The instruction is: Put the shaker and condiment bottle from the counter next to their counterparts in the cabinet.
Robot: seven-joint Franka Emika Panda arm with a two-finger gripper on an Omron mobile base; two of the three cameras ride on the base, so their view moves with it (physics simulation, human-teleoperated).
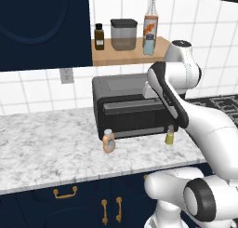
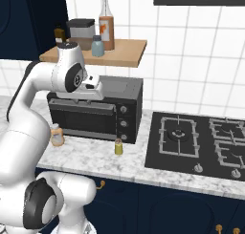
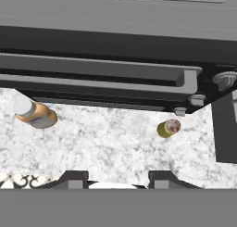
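arm: raised over the counter [image 1: 46, 143], hand in front of the toaster oven [image 2: 95, 114], looking down
gripper [image 3: 115, 179]: tips close together, holding nothing
shaker [image 1: 109, 141]: upright near the counter's front edge, by the oven's left corner
condiment bottle [image 1: 170, 136]: upright by the oven's right corner
cabinet [image 1: 125, 55]: above the oven, carrying the pale blue shaker [image 1: 149, 44] and tall clear bottle [image 1: 150, 18]

Kitchen, marble counter [image 1: 42, 143], toaster oven [image 2: 95, 113] (black), hob [image 2: 196, 144]

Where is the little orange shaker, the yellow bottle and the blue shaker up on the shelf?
shaker [image 1: 109, 143]: left base view, on its tan body.
condiment bottle [image 1: 169, 137]: left base view, on its yellow-green body.
pale blue shaker [image 1: 148, 46]: left base view, on its blue body.
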